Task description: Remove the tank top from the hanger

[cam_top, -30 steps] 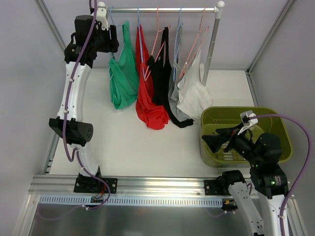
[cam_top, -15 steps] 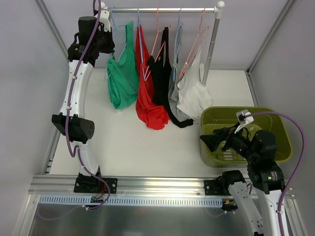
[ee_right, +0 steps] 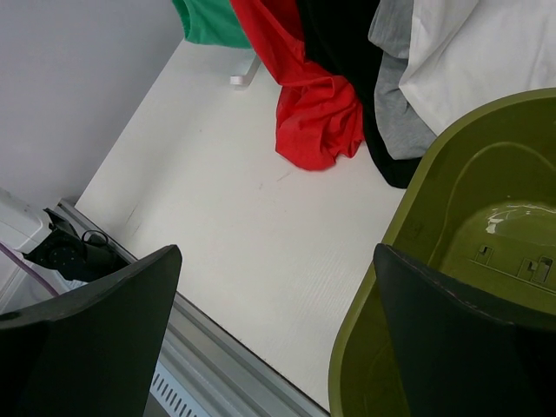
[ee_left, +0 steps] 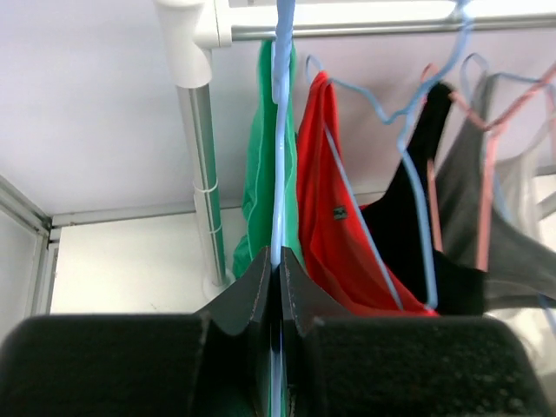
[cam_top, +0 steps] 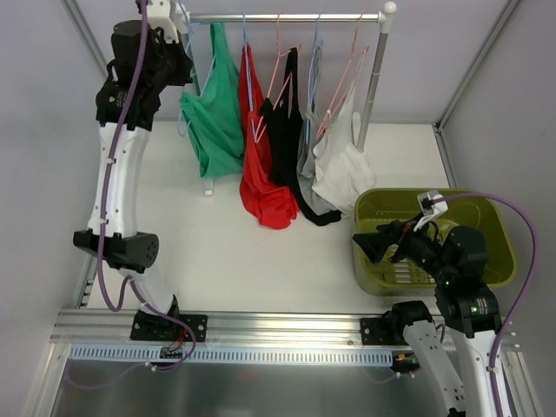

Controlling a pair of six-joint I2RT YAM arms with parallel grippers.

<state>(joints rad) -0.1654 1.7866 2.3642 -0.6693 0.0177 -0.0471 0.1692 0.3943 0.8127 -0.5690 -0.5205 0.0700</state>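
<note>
The green tank top hangs on a thin blue hanger at the left end of the rail. My left gripper is up beside the rail's left post, and in the left wrist view it is shut on the blue hanger's wire, with the green cloth just behind. My right gripper stands open over the left rim of the olive bin; nothing lies between its fingers.
Red, black, grey and white tops hang on more hangers to the right of the green one. The rack's right post stands behind the bin. Walls close in the back and sides.
My left gripper has shut on the blue hanger and risen up and left. The green top has lifted and swung with it. The right arm has barely shifted.
</note>
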